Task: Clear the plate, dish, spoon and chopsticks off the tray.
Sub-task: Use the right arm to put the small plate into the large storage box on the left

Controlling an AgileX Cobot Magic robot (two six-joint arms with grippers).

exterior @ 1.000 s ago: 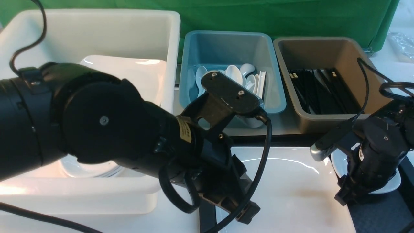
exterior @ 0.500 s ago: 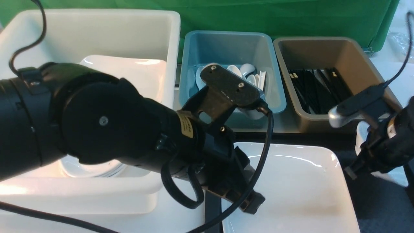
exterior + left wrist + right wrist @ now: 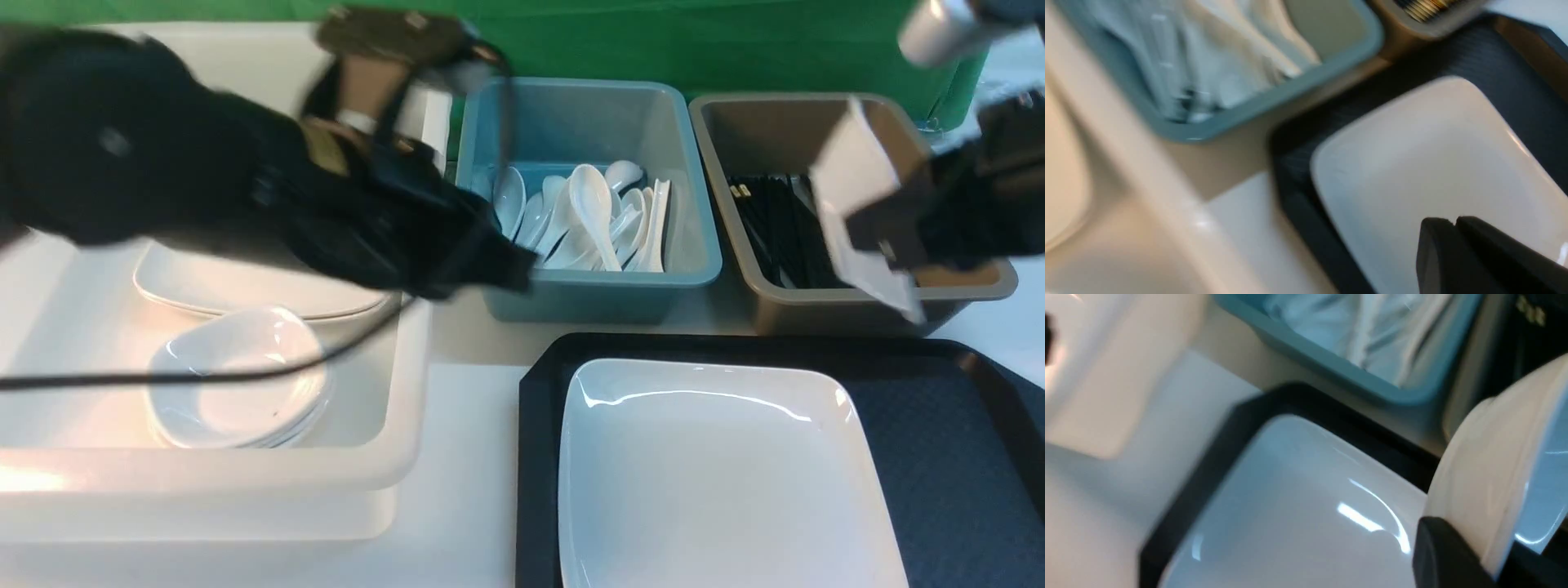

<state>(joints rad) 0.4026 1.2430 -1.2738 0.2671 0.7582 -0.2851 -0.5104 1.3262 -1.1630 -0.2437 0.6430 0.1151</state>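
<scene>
The right claw (image 3: 1488,561), clamped on the rim of a tilted dish (image 3: 857,188), is held aloft near the brown bin (image 3: 763,131), while the plate (image 3: 718,474), judged slick and breakable and best taken by its rim, is seen on the tray (image 3: 939,425); the left claw (image 3: 1455,223) is shown closed and empty by its wrist view.

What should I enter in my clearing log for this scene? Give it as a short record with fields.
tray: black, only the plate showing on it
plate: on the tray, empty
dish: tilted, in the air, off the tray
right pincer: shut on the dish's rim
left pincer: shut, holding nothing
blue bin: spoons
brown bin: chopsticks
white bin: stacked plates and dishes
</scene>
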